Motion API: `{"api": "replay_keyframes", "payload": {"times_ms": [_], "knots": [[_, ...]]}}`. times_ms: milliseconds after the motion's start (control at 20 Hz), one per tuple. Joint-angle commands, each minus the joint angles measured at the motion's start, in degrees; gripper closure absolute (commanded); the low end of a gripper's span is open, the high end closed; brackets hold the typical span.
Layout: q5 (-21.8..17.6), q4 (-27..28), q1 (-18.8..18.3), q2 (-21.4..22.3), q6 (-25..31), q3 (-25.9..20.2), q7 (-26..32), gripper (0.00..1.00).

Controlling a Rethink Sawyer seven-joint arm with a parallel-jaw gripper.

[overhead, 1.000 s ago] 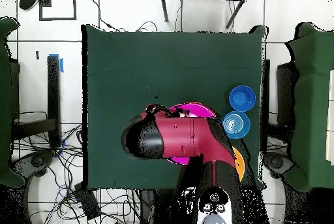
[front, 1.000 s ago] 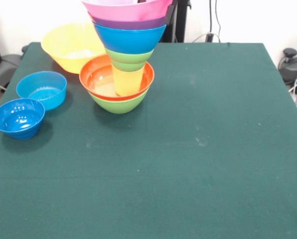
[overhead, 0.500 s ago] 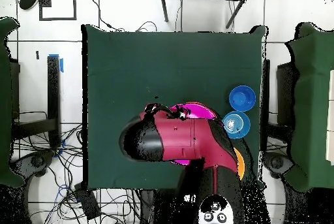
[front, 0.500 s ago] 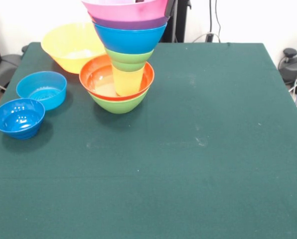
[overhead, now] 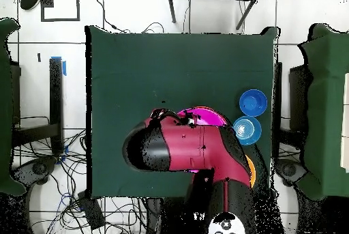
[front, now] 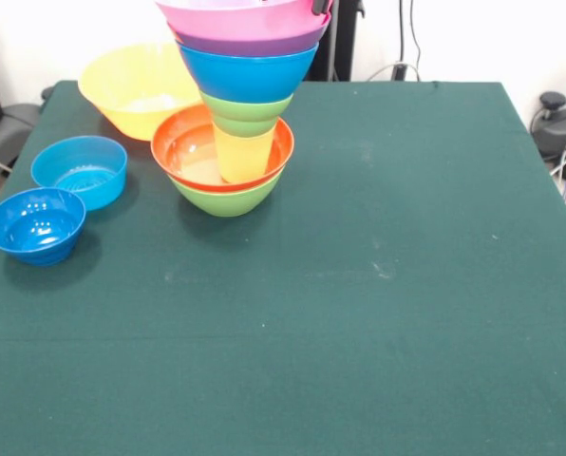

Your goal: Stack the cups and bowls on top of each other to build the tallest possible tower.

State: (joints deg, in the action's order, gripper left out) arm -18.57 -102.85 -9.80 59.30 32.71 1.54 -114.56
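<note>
Glossy plastic in bright colours makes up the tower (front: 240,104), which stands near the far edge of the green worktop (front: 378,285), left of its middle in the front view. At the bottom sits a medium green bowl (front: 228,199) with a red-orange bowl (front: 183,147) nested inside it. The translucent yellow cup (front: 243,155) stands upright in that bowl. On the cup's mouth rests a small green bowl (front: 248,111), then a blue bowl (front: 247,74), a shallow purple bowl (front: 250,44) and a large pink bowl (front: 243,16), each wider than the one below; the pink rim is cut off by the picture's top.

A large orange-yellow bowl (front: 131,87) sits by the far left corner, just beside the tower. A light-blue bowl (front: 80,169) and a darker blue bowl (front: 36,223) stand close together near the left edge. All three appear empty.

In the overhead view the red and black arm (overhead: 184,149) covers most of the tower, leaving only part of the pink rim visible. A dark tip (front: 318,7) shows at the pink rim, too little to tell whether the claw is open or closed.
</note>
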Motion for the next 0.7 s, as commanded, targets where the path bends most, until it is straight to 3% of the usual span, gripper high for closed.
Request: {"api": "replay_keyframes", "payload": {"times_ms": [50, 700], "knots": [[-3.5, -3.4, 0.3, -0.3, 7.8, -4.8, 8.4, 0.00], [-3.3, -0.3, 2.5, 0.8, 13.7, -4.5, 6.8, 0.00]]}}
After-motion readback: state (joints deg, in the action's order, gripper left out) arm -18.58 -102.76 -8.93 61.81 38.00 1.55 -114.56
